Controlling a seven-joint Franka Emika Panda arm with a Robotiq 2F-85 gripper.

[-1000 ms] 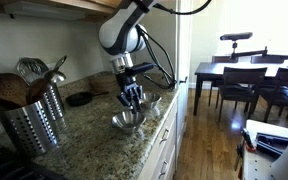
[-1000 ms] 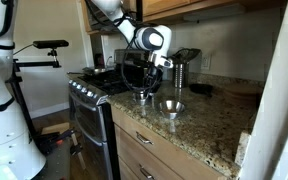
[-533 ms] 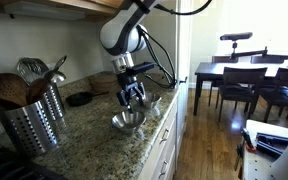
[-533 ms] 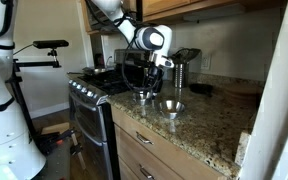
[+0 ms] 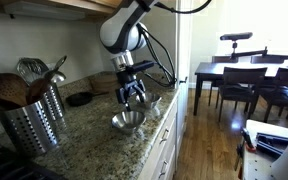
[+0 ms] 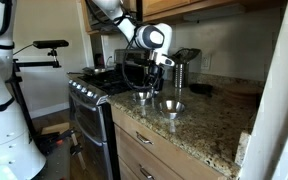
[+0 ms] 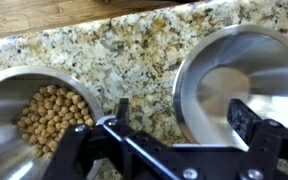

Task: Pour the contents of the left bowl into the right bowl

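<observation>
In the wrist view two steel bowls sit on the granite. The left bowl [image 7: 246, 78] holds chickpeas. The right bowl [image 7: 36, 118] is empty. My gripper [image 7: 182, 118] is open and holds nothing. It hangs over the empty bowl's near rim. One fingertip [image 7: 122, 110] is above the granite between the bowls, the other [image 7: 242, 118] above the bowl's inside. In an exterior view the gripper [image 6: 142, 88] hovers just above the empty bowl [image 6: 141, 98], with the other bowl [image 6: 171, 106] beside it. In an exterior view the right bowl [image 5: 128, 120] lies nearer than the gripper [image 5: 132, 98].
A perforated steel utensil holder [image 5: 34, 122] stands on the counter. A dark flat dish [image 5: 79, 98] lies near the wall. A stove [image 6: 89, 92] adjoins the counter's end. The counter's front edge [image 5: 162, 125] runs close to both bowls.
The jaws have opened wide and let go of the empty bowl, which now rests on the counter. The gripper has lifted slightly above it.
</observation>
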